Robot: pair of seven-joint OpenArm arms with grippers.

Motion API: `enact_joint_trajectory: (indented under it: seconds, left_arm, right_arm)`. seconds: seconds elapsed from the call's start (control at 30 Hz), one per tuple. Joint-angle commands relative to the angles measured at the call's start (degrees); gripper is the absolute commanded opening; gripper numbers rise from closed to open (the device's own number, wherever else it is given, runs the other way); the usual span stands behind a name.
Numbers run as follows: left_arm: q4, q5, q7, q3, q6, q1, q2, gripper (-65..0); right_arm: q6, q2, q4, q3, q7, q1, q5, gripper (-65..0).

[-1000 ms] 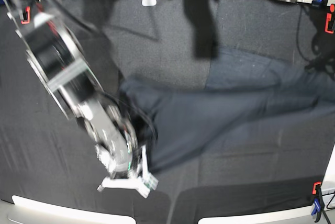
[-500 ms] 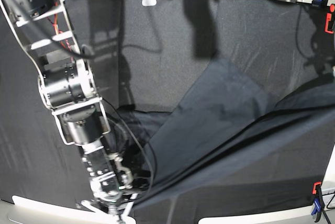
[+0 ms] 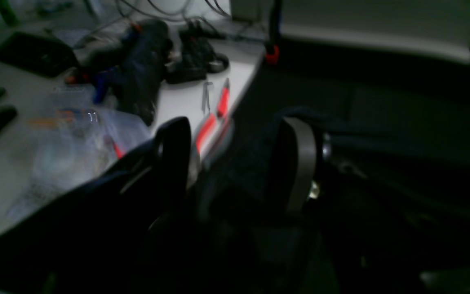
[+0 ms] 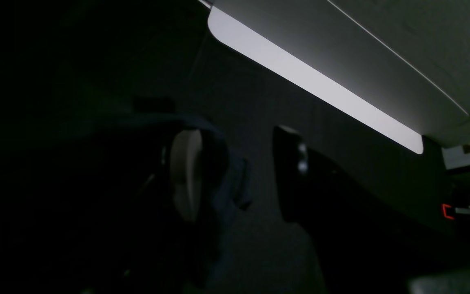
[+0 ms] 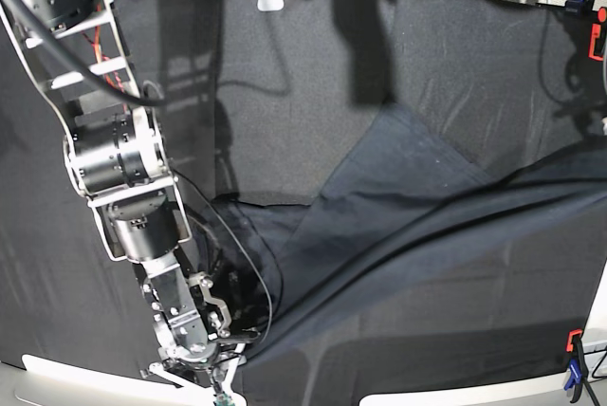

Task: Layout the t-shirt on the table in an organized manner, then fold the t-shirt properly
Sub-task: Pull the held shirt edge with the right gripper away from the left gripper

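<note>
The dark t-shirt (image 5: 398,207) lies stretched in long taut creases across the black cloth table (image 5: 285,74), from the near-left edge up to the right edge. My right gripper (image 5: 216,382) hangs low at the near-left table edge, over the shirt's end. In the right wrist view this gripper (image 4: 239,175) is open, with a fold of shirt (image 4: 229,183) resting against its pale pad (image 4: 186,175). In the left wrist view my left gripper (image 3: 235,163) stands half open, and dark shirt fabric (image 3: 247,179) lies bunched between and over its fingers (image 3: 298,163).
A white side table (image 3: 227,94) with tools, cables and a plastic bag (image 3: 55,139) borders the cloth beside the left gripper. Red and blue clamps (image 5: 597,36) (image 5: 574,354) sit at the right corners. The pale table edge (image 5: 76,373) runs along the front.
The right arm swung down to the near edge, dragging the shirt's end with it and pulling the fabric taut. Its jaws have since opened. The left gripper stayed half open.
</note>
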Motion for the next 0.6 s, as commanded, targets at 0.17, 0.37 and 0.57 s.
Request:
enact_joint_trajectory:
  seconds: [0.17, 0.37, 0.57]
  left_arm:
    - [-9.2, -0.2, -4.6, -0.3, 0.1, -3.5, -3.9, -33.9]
    - [-19.8, -0.2, 0.1, -0.3, -4.6, -9.6, -7.6, -33.9]
    - [-29.0, -0.2, 0.2, -0.3, -8.5, -16.8, -8.7, -33.9]
  right_arm:
    - [-0.7, 0.1, 1.0, 0.2, -0.2, 2.8, -0.4, -37.0]
    - [-0.5, 1.1, 2.0, 0.2, -5.1, 1.6, 1.0, -37.0]
    - [0.0, 5.7, 8.7, 0.2, -7.2, -5.6, 0.8, -37.0]
